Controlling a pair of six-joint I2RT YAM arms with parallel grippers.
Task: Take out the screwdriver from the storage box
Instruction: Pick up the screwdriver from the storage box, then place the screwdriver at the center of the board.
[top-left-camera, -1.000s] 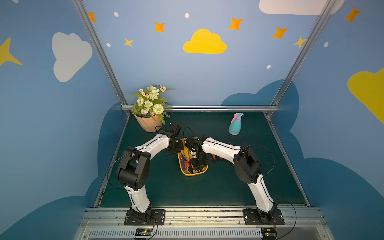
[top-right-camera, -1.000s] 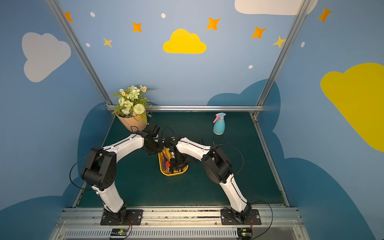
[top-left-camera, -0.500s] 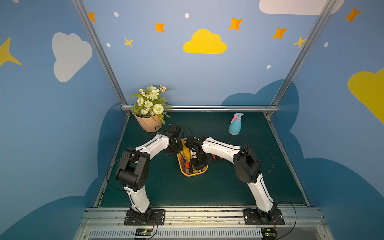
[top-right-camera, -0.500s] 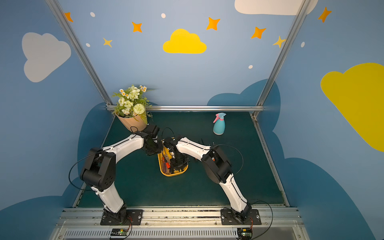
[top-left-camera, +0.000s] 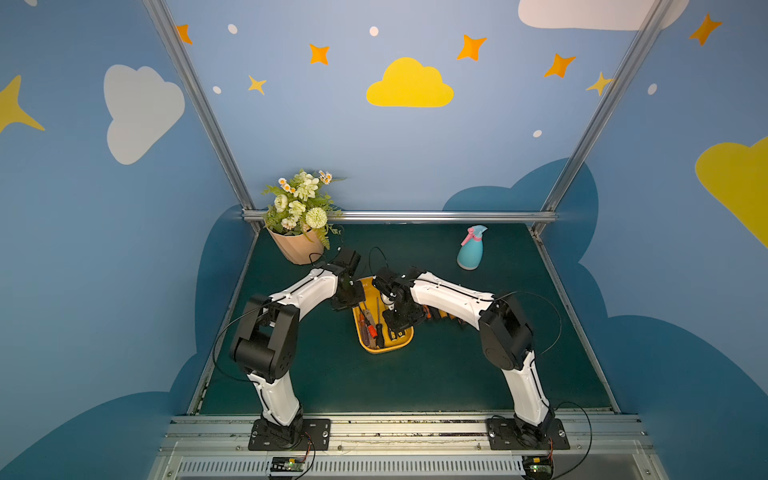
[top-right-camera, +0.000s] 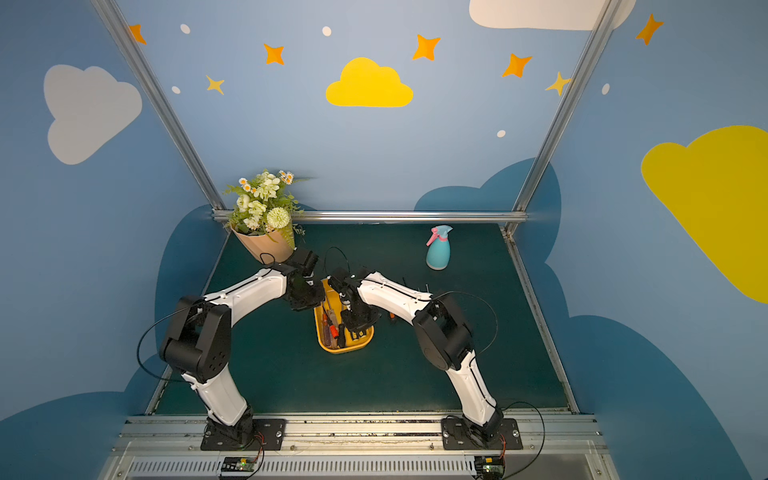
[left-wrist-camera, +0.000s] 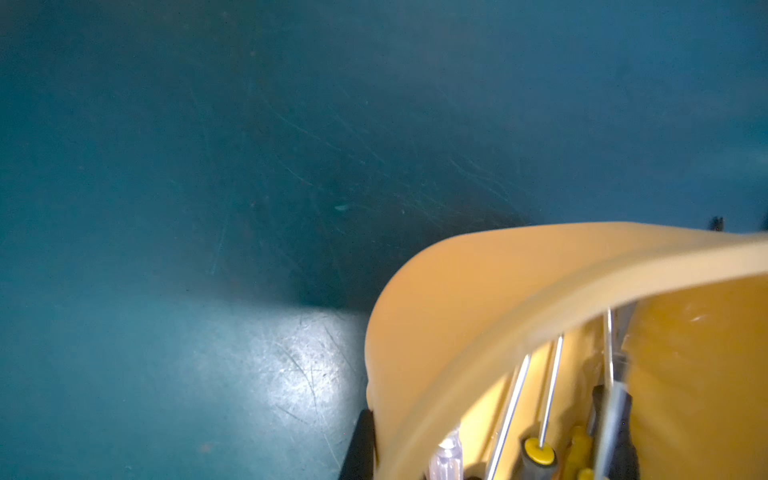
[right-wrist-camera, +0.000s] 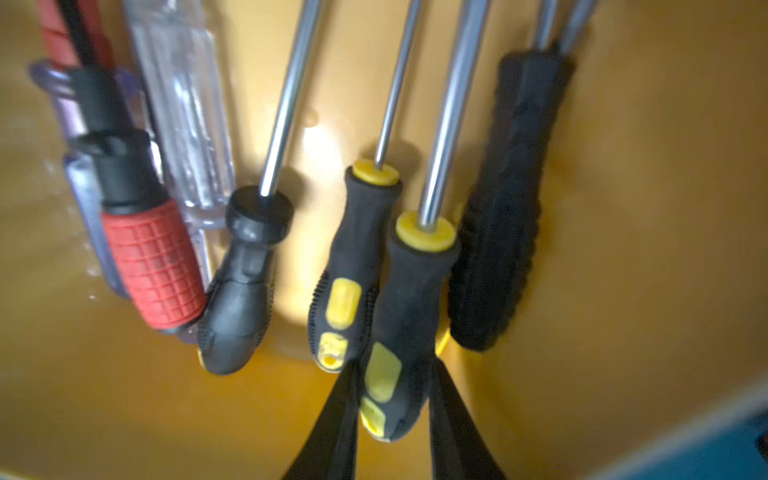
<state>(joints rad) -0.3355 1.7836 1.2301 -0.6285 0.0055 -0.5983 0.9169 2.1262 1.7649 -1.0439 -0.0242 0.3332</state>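
1. The storage box sits mid-counter in both top views. The flowerpot stands between its 10 and 11 o'clock, and the spray bottle between its 1 and 2 o'clock.
2. The right fingers reach down into the box from its 3 o'clock side. They are clamped on the butt end of a black-and-yellow screwdriver, which is inside the box beside the other screwdrivers — red, clear and black handles.
3. The left fingers are closed at the box's 11 o'clock corner — one presses the outer wall, and the other is hidden.
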